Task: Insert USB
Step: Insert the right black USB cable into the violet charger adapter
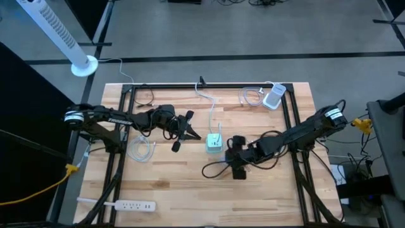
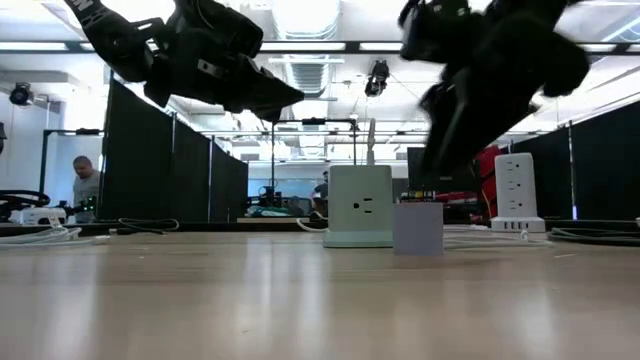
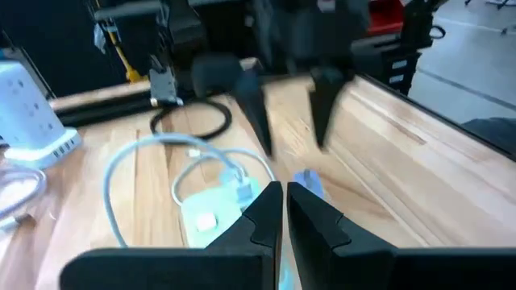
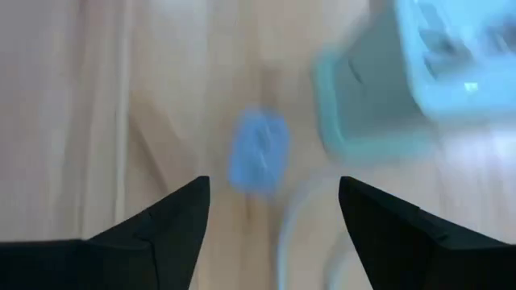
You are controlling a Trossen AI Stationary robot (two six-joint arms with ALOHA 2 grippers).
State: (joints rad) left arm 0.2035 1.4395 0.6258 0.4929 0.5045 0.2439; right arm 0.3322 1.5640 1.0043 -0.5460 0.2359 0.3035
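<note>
the small pale-blue usb plug block [image 4: 258,153] lies loose on the wooden counter [image 1: 190,190] just beside the pale green power cube [image 1: 214,143], so it isn't inserted yet. the right pincer [image 4: 274,213] hangs spread above it; the left pincer [image 3: 285,211] hovers nearby, pressed together, empty.

Bright ceiling lights [image 2: 300,15] glare in the low view; the right wrist view is heavily blurred.

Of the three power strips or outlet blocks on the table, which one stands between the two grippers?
The pale green outlet block at the table's middle. The white tower stands at the far right corner, and the flat white strip lies at the near left edge.
</note>
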